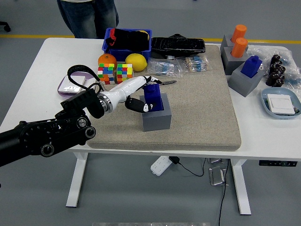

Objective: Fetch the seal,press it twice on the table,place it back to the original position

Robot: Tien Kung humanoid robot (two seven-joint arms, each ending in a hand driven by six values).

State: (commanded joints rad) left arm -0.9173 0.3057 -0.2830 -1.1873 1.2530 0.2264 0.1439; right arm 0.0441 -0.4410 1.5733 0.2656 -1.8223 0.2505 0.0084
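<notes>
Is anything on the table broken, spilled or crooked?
Nothing stands out. The left robot hand grips the blue seal sitting in its gray holder on the mat. The cubes, fruit and other seals stand tidy.
</notes>
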